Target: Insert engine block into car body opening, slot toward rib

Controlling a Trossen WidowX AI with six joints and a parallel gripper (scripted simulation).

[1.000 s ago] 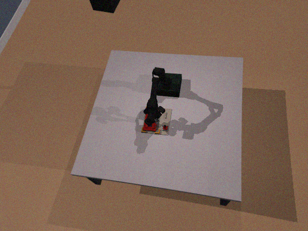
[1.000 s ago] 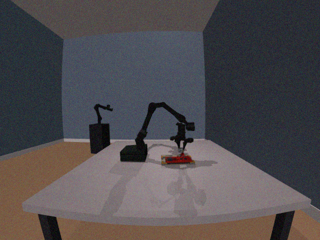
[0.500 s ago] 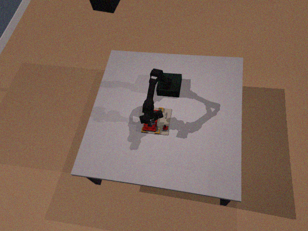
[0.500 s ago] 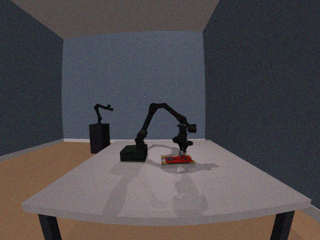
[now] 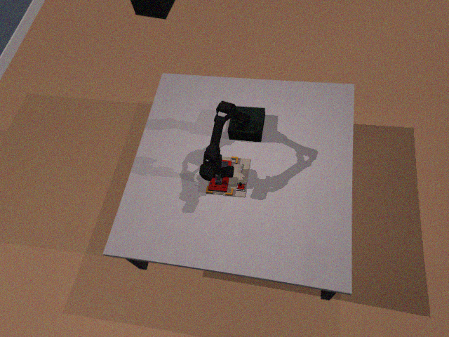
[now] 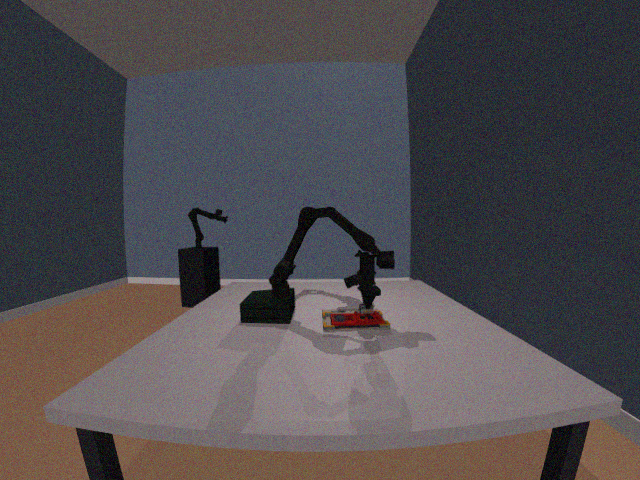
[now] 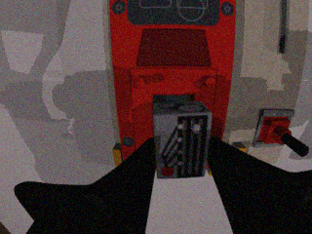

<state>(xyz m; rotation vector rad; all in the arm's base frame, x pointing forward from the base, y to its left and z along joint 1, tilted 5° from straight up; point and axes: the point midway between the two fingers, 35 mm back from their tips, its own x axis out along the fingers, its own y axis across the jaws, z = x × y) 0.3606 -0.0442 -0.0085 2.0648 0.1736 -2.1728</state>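
Note:
The engine block is grey, with dark slots and a red spot on the face toward the wrist camera. My gripper is shut on it, one black finger on each side, and holds it upright over the red car body. A strip of the dark opening shows just beyond the block in the wrist view; the block hides the rest, and the rib cannot be made out. The block looks roughly square to the car body. Whether its lower end is in the opening cannot be told.
The car body lies on a pale base plate with yellow corner pieces. A small red part with a black knob is in the plate beside it. The arm's dark base box stands farther back on the table.

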